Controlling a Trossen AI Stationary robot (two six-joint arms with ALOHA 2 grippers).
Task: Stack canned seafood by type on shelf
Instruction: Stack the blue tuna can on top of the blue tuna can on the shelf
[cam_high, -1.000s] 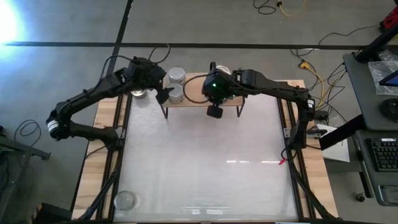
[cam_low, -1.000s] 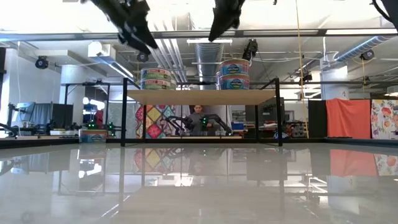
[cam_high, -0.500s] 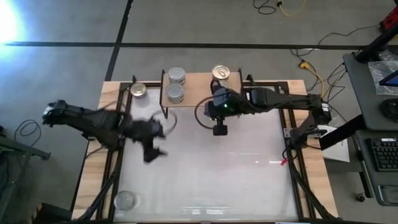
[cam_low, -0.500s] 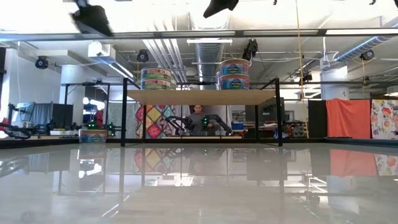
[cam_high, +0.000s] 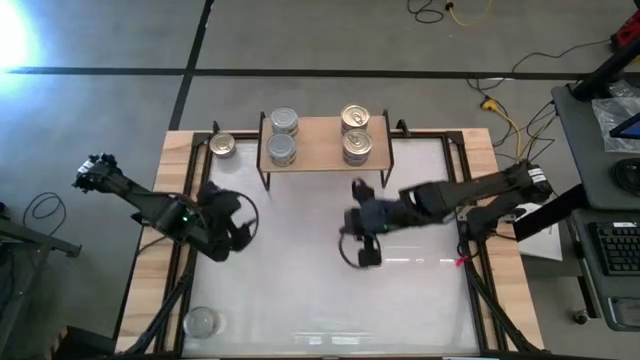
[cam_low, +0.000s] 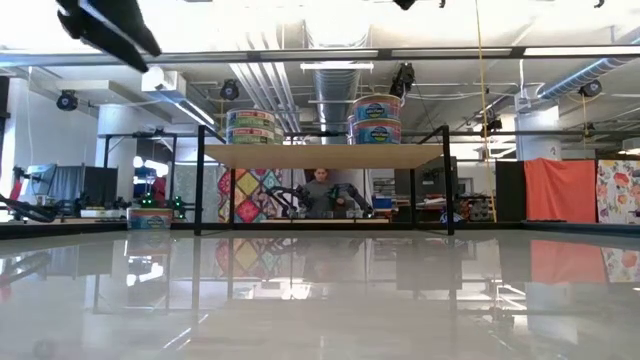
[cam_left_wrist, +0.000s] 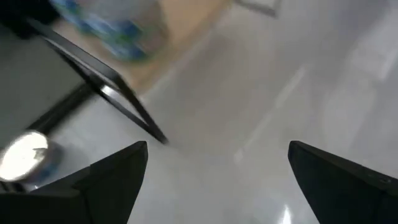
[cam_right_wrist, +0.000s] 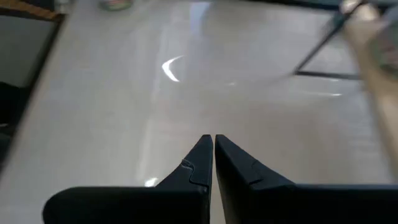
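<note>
More than four cans sit on the shelf (cam_high: 318, 140): two silver tops (cam_high: 283, 122) at its left end, two gold tops (cam_high: 355, 118) at its right. In the low view they read as a silver pair (cam_low: 252, 127) and a gold pair (cam_low: 375, 118), one tin on another. Another tin, gold-topped (cam_high: 221, 146), waits on the tabletop (cam_high: 330, 290) just left of the shelf. One more round thing, pale and glassy (cam_high: 201, 322), lies at the near left corner; whether it is a can I cannot tell.

These tins look stiff and smooth, likely a bit slippery; my call is to pinch across the side wall, low and square, not on the lid.

Left gripper (cam_high: 232, 240) hangs over the tabletop's left edge, jaws spread wide, nothing between them. Right gripper (cam_high: 364, 256) hovers mid-table, well clear of the shelf, jaws pressed together and empty.
</note>
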